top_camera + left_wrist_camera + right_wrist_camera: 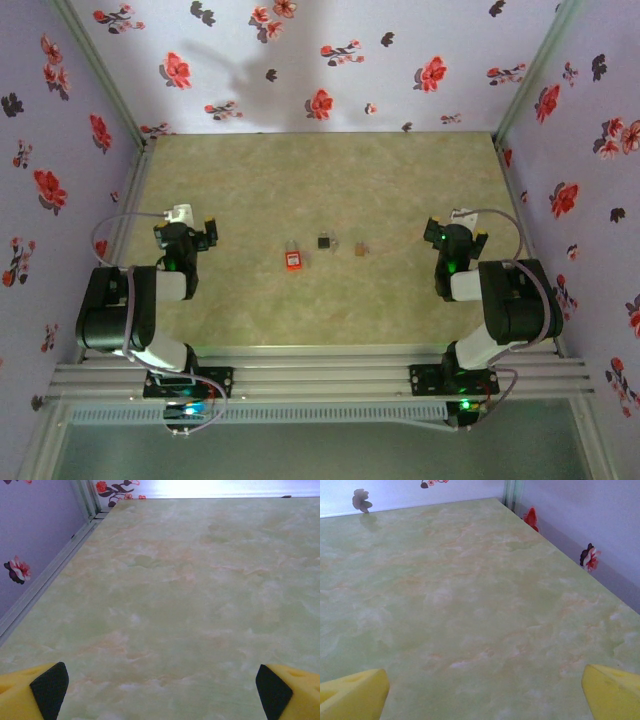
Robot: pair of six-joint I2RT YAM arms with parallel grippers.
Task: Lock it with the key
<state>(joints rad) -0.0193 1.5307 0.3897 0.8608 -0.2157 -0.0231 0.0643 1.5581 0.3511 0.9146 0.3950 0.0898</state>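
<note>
Black key (324, 241) sits at two o'clock from the red padlock (293, 260); left gripper (191, 229) and right gripper (458, 229) are wide.

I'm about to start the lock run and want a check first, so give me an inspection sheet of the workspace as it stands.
surface: greenish marbled table, no spills seen.
job's things: key lies between red padlock and small brass padlock, all apart, none held.
clutter: nothing seen.
grippers: left gripper and right gripper open, holding nothing, each off to its own side of the row.
cables: grey cable loops off each wrist, away from the three things.
surroundings: flowered walls on three sides; metal rail at the near edge.
</note>
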